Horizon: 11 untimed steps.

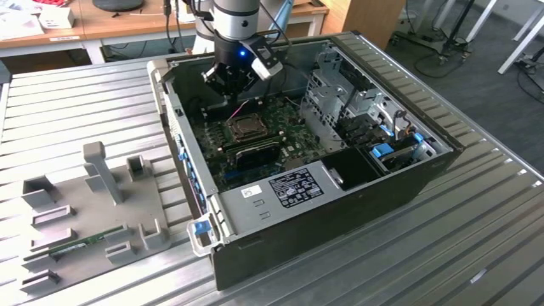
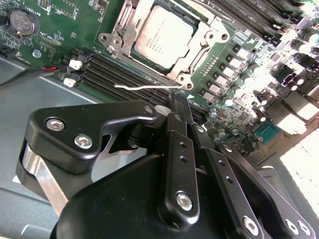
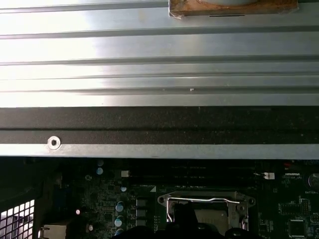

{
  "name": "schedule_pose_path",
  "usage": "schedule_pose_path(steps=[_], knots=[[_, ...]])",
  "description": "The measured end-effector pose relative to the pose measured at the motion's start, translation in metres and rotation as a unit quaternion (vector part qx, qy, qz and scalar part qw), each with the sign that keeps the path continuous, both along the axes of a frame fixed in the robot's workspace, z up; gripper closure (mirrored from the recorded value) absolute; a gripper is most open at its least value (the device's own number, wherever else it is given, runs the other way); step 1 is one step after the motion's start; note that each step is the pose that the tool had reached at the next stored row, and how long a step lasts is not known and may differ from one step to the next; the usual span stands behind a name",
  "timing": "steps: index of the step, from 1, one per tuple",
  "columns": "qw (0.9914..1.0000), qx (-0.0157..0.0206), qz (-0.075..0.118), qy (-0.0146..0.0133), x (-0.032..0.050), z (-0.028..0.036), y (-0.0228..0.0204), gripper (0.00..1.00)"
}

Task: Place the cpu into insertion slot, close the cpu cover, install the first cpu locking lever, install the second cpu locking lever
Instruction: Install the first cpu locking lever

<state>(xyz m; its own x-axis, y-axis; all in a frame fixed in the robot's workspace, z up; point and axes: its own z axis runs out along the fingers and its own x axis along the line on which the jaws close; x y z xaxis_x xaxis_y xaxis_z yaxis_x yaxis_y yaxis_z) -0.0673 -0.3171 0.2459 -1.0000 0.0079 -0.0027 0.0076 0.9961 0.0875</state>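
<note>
While the gripper hangs inside the open computer case on the ribbed metal tabletop, its jaws stand drawn together, their tips at the end of a thin wire locking lever; they do not pinch it. The cpu lies seated in the insertion slot, the cpu cover down around its face, beside the black memory slots.
</note>
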Motion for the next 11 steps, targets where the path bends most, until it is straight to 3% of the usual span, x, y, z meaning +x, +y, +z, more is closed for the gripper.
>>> schedule_pose_path(steps=[2, 9, 11], knots=[[1.00000, -0.0017, 0.000, 0.0000, 0.0000, -0.0001, 0.0000, 0.90], [1.00000, -0.0028, 0.001, -0.0001, 0.0000, -0.0001, 0.0000, 0.90], [0.99998, -0.0065, 0.001, 0.0000, 0.0000, 0.0000, 0.0000, 0.90]])
